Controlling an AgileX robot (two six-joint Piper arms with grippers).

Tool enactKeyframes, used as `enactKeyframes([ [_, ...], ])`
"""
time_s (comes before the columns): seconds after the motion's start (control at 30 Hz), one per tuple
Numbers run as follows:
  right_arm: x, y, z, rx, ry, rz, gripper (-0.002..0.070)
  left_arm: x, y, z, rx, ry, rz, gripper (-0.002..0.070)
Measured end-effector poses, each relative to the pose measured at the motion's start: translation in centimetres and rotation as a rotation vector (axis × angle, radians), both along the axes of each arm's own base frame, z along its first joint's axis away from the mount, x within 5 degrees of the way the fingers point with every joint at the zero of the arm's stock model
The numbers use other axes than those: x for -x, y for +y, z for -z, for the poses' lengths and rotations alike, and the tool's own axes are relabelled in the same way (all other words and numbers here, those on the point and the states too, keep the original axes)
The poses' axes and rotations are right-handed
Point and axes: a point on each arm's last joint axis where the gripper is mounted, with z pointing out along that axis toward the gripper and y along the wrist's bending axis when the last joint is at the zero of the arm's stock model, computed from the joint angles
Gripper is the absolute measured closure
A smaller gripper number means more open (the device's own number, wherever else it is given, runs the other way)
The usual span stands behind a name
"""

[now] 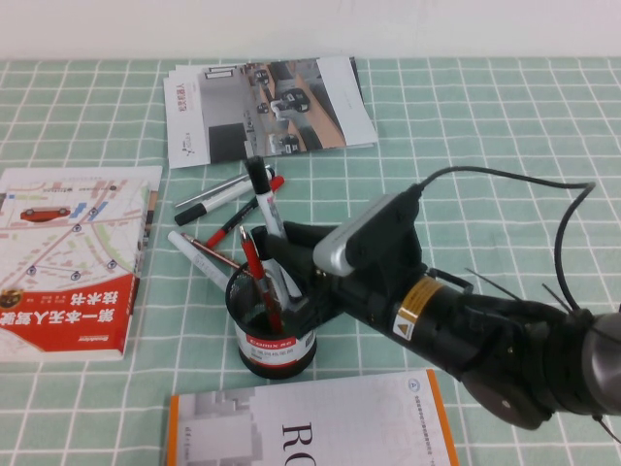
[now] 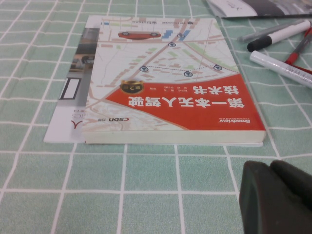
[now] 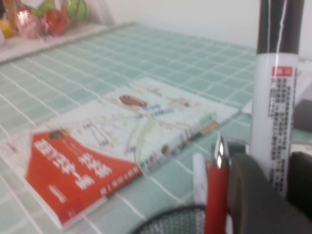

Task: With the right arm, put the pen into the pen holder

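1. A desk set up for study or office work, under a green checked cloth [image 1: 505, 116].
2. Books [image 1: 68, 262], brochures [image 1: 267, 107], loose pens [image 1: 218, 194] and a pen holder [image 1: 277, 325] lie about.

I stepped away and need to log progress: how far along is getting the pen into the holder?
Nearly done. The right gripper is shut on the pen, holding it upright, black cap up, with its lower end already inside the pen holder beside a red pen. Left: release it and pull the arm away. The left gripper sits low over the table near the red book, uninvolved.
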Motion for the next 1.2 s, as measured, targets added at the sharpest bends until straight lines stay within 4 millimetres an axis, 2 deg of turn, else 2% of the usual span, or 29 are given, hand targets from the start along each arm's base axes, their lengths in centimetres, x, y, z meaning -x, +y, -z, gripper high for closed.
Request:
enactKeyframes([
  [0.17, 0.3, -0.5, 0.8, 0.024, 0.005, 0.018, 0.0559, 0.0, 0.0, 0.0, 0.0, 0.0, 0.0, 0.0679],
  [0.23, 0.4, -0.6, 0.8, 0.023, 0.002, 0.018, 0.0536, 0.0, 0.0, 0.0, 0.0, 0.0, 0.0, 0.0679],
  [0.47, 0.3, -0.6, 0.7, 0.002, -0.004, 0.026, 0.0383, 0.0, 0.0, 0.0, 0.0, 0.0, 0.0, 0.0679],
  [0.7, 0.4, -0.8, 0.0, 0.005, 0.002, 0.035, 0.0353, 0.0, 0.0, 0.0, 0.0, 0.0, 0.0, 0.0679],
  [0.8, 1.0, -1.3, -1.5, 0.032, 0.03, 0.033, 0.0395, 0.0, 0.0, 0.0, 0.0, 0.0, 0.0, 0.0679],
  [0.93, 2.6, -2.9, -4.8, 0.142, 0.056, 0.029, 0.0577, 0.0, 0.0, 0.0, 0.0, 0.0, 0.0, 0.0679],
  [1.0, 3.5, -4.2, -6.3, 0.219, 0.081, 0.054, 0.0645, 0.0, 0.0, 0.0, 0.0, 0.0, 0.0, 0.0679],
  [1.2, 7.3, -8.9, -8.7, 0.325, 0.14, 0.13, 0.069, 0.0, 0.0, 0.0, 0.0, 0.0, 0.0, 0.0679],
])
